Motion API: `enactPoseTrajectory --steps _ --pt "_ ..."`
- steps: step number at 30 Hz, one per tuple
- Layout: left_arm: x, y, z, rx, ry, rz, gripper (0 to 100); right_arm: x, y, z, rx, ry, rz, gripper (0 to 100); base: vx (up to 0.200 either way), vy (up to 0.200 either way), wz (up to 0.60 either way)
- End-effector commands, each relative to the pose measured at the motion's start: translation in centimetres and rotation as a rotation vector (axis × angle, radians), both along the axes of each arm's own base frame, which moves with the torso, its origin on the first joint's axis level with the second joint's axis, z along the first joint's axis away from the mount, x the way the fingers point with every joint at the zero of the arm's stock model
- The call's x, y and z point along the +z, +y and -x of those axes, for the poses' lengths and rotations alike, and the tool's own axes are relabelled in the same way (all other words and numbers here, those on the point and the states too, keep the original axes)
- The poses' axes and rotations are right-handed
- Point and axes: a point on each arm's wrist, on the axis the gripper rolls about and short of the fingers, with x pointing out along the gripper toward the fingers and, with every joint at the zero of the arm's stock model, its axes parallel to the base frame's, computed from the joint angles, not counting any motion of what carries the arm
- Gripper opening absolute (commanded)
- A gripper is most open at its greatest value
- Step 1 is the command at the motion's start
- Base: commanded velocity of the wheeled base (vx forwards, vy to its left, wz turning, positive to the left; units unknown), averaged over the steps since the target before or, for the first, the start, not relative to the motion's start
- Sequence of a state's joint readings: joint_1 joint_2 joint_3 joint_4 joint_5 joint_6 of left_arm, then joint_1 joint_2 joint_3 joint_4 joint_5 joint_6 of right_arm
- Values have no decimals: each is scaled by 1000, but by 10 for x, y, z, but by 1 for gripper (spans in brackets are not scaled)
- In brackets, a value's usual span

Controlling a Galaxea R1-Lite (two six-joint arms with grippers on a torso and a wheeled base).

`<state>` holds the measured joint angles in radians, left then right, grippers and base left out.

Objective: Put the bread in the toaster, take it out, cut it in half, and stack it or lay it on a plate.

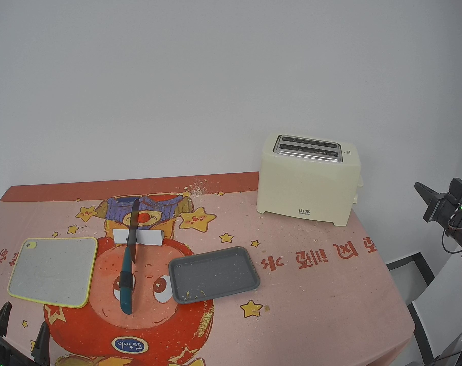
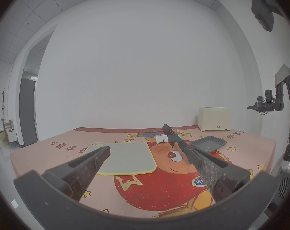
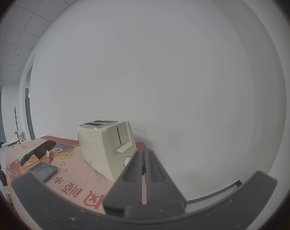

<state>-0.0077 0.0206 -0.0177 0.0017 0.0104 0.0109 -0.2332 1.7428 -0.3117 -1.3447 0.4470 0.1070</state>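
Note:
A cream two-slot toaster [image 1: 308,179] stands at the back right of the table, its lever [image 3: 124,147] down; I cannot tell what its dark slots hold. A grey rectangular plate [image 1: 213,274] lies at the middle. A teal-handled knife [image 1: 126,275] lies left of it, its blade propped on a white holder [image 1: 148,237]. The green-rimmed cutting board [image 1: 54,271] lies at the left. My left gripper [image 1: 25,316] hangs open and empty over the near left corner, short of the board [image 2: 124,157]. My right gripper [image 1: 422,189] is shut and empty, off the table's right edge beside the toaster [image 3: 105,147].
Crumbs lie scattered on the printed pink cloth around the toaster and in the plate. A white wall rises close behind the table. The table's right edge [image 1: 394,285] drops to the floor just past the toaster.

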Motion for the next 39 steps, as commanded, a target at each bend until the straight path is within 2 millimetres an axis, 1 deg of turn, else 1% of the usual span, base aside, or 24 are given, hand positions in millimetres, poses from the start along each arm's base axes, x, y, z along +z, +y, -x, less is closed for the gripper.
enactPoseTrajectory --steps 1,15,29,33,39 --pt "-5 0 -1 0 18 0 100 0 0 0 1 -2 2 0 0 0 0" --pt "-5 0 -1 0 18 0 100 0 0 0 -1 -1 1 0 0 0 0" --pt "-5 0 -1 0 18 0 100 -7 -1 4 -7 32 -8 0 0 0 0" --pt "-5 0 -1 0 18 0 100 -12 -10 2 -34 53 -14 0 0 0 0" --pt "-5 0 -1 0 18 0 100 -16 -17 1 -54 65 -16 0 0 0 0"
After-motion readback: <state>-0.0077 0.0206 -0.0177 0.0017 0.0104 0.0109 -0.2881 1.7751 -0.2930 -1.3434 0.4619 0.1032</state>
